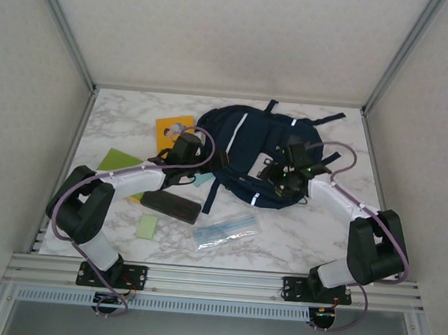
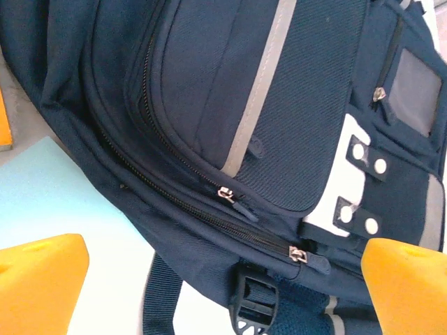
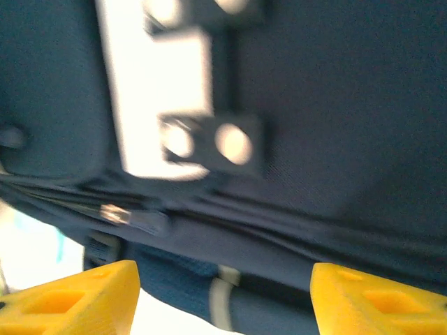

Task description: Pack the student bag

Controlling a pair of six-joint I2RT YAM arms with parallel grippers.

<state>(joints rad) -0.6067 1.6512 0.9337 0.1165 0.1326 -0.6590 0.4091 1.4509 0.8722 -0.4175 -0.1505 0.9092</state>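
One student bag [image 1: 264,151] is lying at the table's 1 o'clock. Both grippers are gaping empty: left gripper [image 2: 223,279] wide at its 9 o'clock edge, right gripper [image 3: 223,293] over its white tab [image 3: 157,91]. The left wrist view is showing zip pulls [image 2: 225,192].

One student bag [image 1: 259,131], one orange book [image 1: 172,130], one black case [image 1: 171,205], one clear pouch [image 1: 227,232], one green sheet [image 1: 116,161], one notepad [image 1: 147,226]

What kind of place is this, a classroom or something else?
Probably a robot test cell: marble-patterned tabletop boxed in by plain white wall panels, aluminium rail frame at its near edge, dark navy fabric backpack laid out.
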